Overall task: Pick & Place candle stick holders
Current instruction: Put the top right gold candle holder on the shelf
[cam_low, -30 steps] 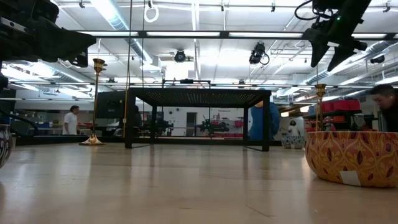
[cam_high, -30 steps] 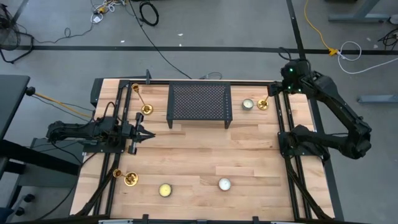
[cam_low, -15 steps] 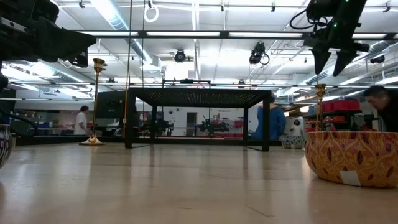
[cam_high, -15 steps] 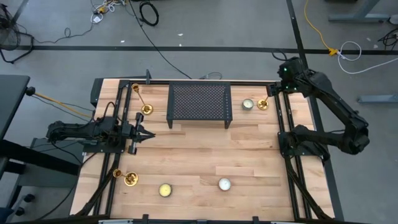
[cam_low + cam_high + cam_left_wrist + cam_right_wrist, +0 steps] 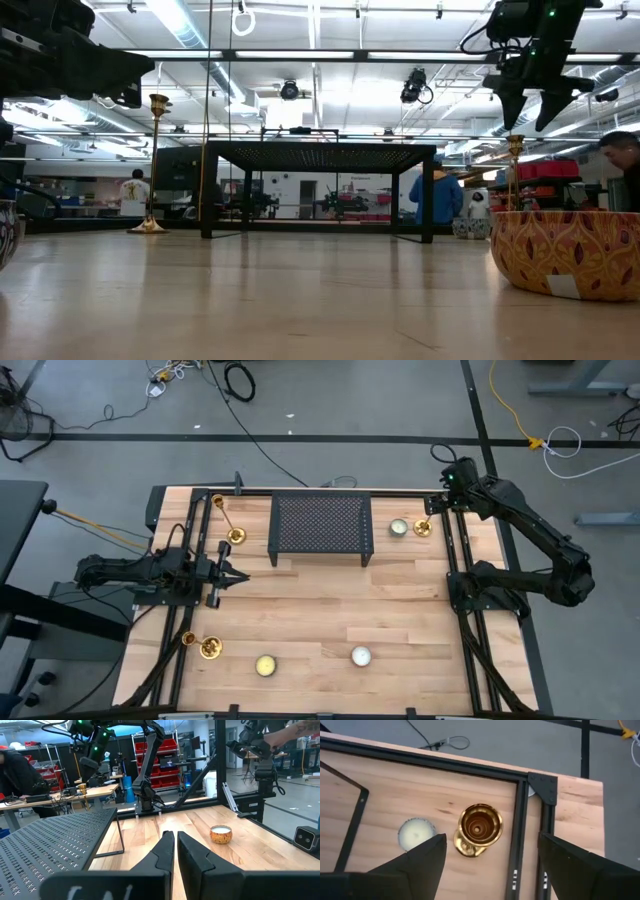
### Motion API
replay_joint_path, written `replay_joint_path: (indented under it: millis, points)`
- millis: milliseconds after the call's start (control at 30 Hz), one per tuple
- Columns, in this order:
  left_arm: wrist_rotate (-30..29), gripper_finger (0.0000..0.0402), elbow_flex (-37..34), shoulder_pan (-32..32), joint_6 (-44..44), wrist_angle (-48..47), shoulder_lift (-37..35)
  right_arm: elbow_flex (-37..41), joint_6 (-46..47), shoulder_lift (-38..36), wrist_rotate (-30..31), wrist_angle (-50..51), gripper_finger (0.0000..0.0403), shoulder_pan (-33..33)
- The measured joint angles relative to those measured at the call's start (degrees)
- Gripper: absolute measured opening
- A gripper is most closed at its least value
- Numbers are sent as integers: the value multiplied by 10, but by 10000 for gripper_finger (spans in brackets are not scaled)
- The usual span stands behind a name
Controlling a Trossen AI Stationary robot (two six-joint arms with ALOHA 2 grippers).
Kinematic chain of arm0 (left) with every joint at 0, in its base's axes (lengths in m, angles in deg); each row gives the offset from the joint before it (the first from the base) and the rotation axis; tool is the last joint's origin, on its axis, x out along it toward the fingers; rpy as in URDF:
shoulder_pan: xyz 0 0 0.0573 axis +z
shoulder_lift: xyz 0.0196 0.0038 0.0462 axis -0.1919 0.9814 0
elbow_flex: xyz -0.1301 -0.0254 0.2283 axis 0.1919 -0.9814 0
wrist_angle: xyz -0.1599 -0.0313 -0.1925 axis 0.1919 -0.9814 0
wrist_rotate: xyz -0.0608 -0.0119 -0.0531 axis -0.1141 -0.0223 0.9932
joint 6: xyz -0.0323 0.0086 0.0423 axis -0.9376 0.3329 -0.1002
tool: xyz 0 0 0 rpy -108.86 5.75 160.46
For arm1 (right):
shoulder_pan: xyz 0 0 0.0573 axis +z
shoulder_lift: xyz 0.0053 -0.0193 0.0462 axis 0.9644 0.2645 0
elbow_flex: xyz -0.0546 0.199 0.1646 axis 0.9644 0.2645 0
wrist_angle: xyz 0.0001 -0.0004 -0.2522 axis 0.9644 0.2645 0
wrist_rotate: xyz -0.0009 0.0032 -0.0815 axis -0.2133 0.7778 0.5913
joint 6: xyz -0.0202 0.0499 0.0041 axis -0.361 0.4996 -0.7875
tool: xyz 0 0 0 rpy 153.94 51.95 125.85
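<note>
Three brass candlesticks stand upright on their round bases on the wooden table: one at the far left point(image 5: 228, 520), one at the near left point(image 5: 203, 646), one at the far right point(image 5: 424, 526). My right gripper point(image 5: 437, 506) points down, open, straight above the far right candlestick's cup point(image 5: 480, 823). In the low view its fingertips point(image 5: 532, 112) hang just above that cup point(image 5: 515, 146), on either side of it and apart from it. My left gripper point(image 5: 236, 577) is shut and empty, well above the table's left side; it also shows in the left wrist view point(image 5: 174, 851).
A black mesh rack point(image 5: 320, 525) stands at the far middle. A white candle tin point(image 5: 399, 527) sits right beside the far right candlestick. A yellow candle point(image 5: 265, 665) and a white one point(image 5: 361, 655) sit near the front edge. Black frame rails point(image 5: 520, 840) run along the table's sides.
My right gripper has moved down toward the top of the far right candlestick, and a little toward the table's left edge. It has stayed open. The candlesticks have not moved.
</note>
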Motion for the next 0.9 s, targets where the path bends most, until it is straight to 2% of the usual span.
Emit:
replay_joint_path:
  millis: [200, 533, 900]
  points:
    - [0, 25, 0, 0, 0, 0, 0, 0, 36, 0, 42, -2, 311, 24]
    - [0, 25, 0, 0, 0, 0, 0, 3, 120, 0, 75, -4, 311, 53]
    - [0, 25, 0, 0, 0, 0, 0, 72, 212, 0, 110, -51, 311, 87]
